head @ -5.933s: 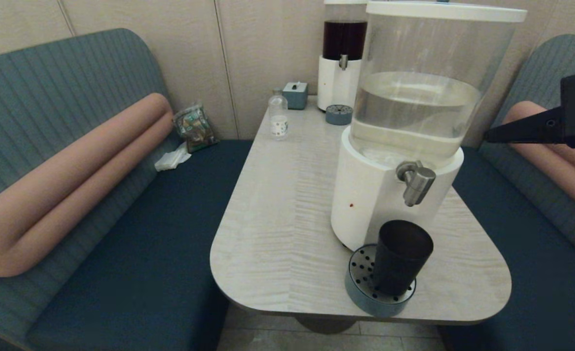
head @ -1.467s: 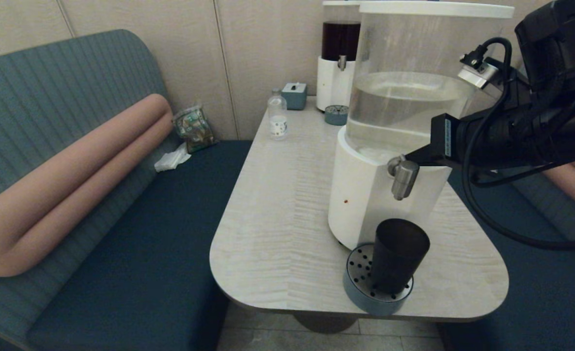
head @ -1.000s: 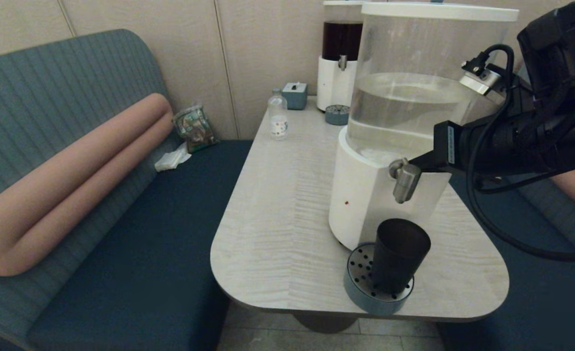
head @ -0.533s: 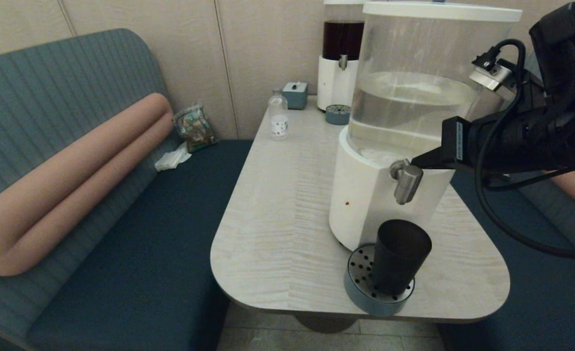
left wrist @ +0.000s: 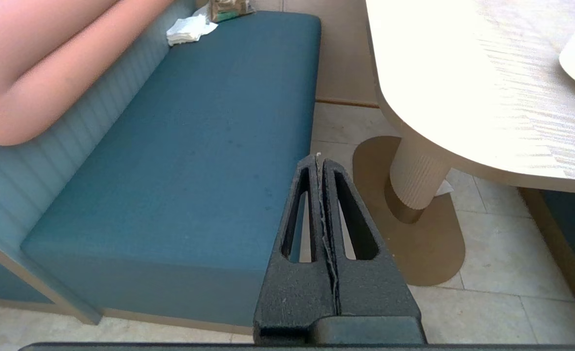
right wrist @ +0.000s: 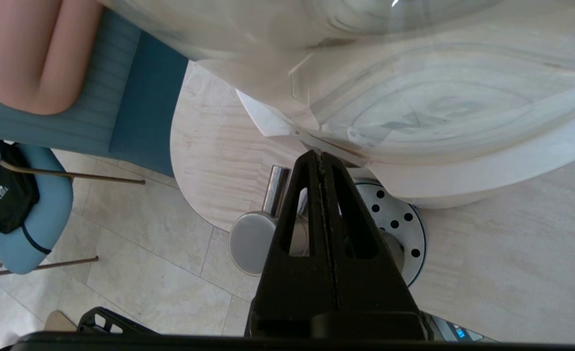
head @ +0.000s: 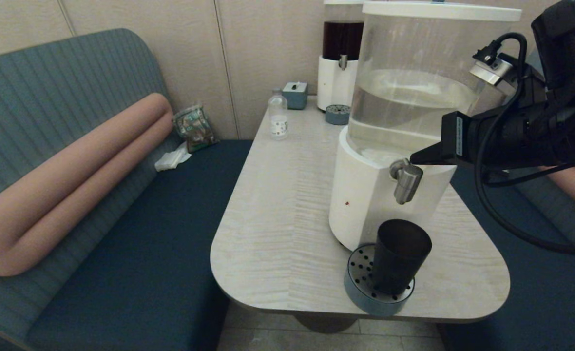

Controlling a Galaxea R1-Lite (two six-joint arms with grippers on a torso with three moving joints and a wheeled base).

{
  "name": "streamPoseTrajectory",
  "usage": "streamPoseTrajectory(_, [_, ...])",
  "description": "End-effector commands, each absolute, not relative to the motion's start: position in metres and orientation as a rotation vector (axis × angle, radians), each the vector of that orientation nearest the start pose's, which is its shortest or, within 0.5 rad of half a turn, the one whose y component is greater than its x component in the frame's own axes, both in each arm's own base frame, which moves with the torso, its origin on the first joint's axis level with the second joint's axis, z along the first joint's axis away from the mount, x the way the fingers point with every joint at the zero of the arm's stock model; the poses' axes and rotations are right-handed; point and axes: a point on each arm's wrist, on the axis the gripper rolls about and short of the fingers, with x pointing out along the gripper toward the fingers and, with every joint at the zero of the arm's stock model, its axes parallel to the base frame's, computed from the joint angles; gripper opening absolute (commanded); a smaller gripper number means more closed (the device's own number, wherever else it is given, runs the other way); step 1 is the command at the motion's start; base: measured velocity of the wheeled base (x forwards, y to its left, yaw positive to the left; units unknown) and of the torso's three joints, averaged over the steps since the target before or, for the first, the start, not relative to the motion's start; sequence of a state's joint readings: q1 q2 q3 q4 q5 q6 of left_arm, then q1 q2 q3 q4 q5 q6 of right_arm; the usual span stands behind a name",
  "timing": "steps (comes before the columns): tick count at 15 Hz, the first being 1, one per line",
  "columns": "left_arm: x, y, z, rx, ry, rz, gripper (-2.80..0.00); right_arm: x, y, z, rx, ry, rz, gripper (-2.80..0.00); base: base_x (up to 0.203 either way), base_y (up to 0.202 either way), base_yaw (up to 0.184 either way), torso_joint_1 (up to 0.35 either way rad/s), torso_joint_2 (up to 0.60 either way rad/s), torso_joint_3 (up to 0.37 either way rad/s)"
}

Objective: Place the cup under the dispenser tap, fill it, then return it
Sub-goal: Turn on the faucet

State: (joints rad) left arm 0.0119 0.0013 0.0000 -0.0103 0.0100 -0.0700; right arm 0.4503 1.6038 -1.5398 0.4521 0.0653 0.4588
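Right hand [head: 414, 158], black, two fingers pressed flat together with nothing between them, tip set against the rear of the stubby brushed-silver dispenser tap [head: 404, 180] on the big clear-tank dispenser [head: 414, 92] with its white base. In the right wrist view, same shut fingers [right wrist: 322, 214] lying over the tap [right wrist: 256, 234], tank wall close above them. Directly below that hand: the dark brown-black matte tapered cup [head: 398, 256], upright on a round blue-grey drip tray [head: 360, 290] with a perforated metal top, beneath the nozzle. Tray nearly at the rounded near edge of the pale wood-grain surface [head: 277, 234], little margin beyond it. Away from the hand toward the robot's left: a broad bare stretch of surface. Behind the hand, only a narrow strip of surface before the right edge, then a dark blue bench seat.

Left hand [left wrist: 322, 214] low beside the surface, over the floor near the blue bench [left wrist: 195, 146], fingers likewise closed together, empty.

Counted: two dispensers, the second dark-liquid one [head: 341, 53] far beyond the hand at the wall; two drip trays, the second small one [head: 338, 114] in front of it; one cup; one small clear bottle [head: 278, 117]; one small blue-grey box [head: 295, 94].
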Motion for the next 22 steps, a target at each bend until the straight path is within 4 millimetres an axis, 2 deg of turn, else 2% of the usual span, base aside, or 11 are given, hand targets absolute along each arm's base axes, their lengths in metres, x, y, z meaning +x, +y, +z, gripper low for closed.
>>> streamPoseTrajectory(1, [-0.0227,0.0000,0.0766,-0.071,-0.010,0.023,-2.80,0.2524,0.1239,0.3106,0.339,0.628,0.373,-2.80,0.000,0.000,0.000,0.000,0.00,0.000])
streamPoseTrajectory(22, [-0.0227,0.0000,0.0766,-0.071,-0.010,0.023,-2.80,0.2560,0.1323,0.3089,0.331,0.616,0.410,-2.80,0.000,0.000,0.000,0.000,0.00,0.000])
